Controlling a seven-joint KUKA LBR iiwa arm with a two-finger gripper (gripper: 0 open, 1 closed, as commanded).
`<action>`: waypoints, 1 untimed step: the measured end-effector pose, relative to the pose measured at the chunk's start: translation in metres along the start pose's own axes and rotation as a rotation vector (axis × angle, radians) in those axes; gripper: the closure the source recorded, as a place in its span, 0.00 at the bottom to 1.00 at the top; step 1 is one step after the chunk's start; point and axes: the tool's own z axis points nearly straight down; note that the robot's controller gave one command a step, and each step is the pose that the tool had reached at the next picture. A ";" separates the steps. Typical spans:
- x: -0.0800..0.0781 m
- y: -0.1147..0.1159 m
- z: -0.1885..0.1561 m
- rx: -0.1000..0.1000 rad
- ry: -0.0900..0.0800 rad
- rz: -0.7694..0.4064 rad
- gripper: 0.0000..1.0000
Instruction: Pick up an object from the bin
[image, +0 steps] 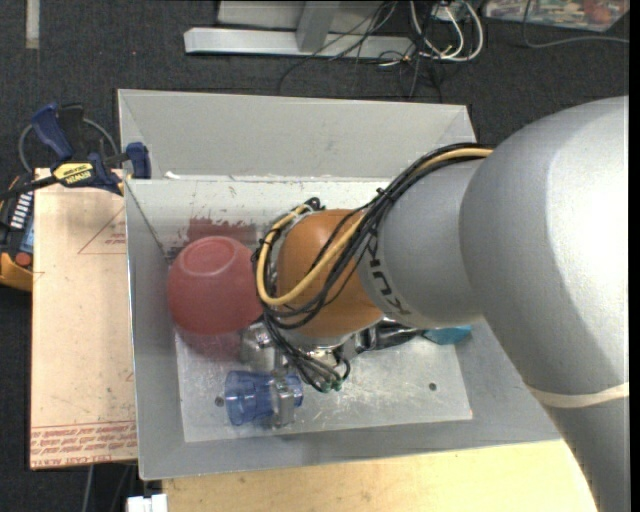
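Arm: grey and bulky, closest to the lens. It enters from the right and hangs over the right half of the bin. An orange cover sits at its wrist, looped with black and yellow cables.

Bin: grey metal with sloping walls. The floor is scuffed and speckled, and a reddish smear marks the back wall. It stands on dark carpet, with loose leads trailing on the floor behind it.

Bowl: pink-red and round, upside down, so its base faces up and toward the back. It lies in the bin's left half, just beside the orange cover.

Gripper: metal parts and thin wires show below the orange cover, low over the floor toward the front wall. From where I stand I cannot tell whether it is spread or closed.

Blue piece: small, see-through blue plastic with a lumpy outline.
- Position: on the floor at front left of centre, close to the front wall.
- Relative to the gripper: at its lower left. The right end meets the gripper's metal, though I cannot tell whether it is gripped.
- Orientation: on its side, long axis roughly left to right along the front wall. I cannot tell which end leads.

Cyan scrap: a sliver poking out from under the arm at the right, well apart from the blue piece.
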 end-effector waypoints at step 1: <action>0.003 0.001 0.000 -0.002 0.000 -0.312 1.00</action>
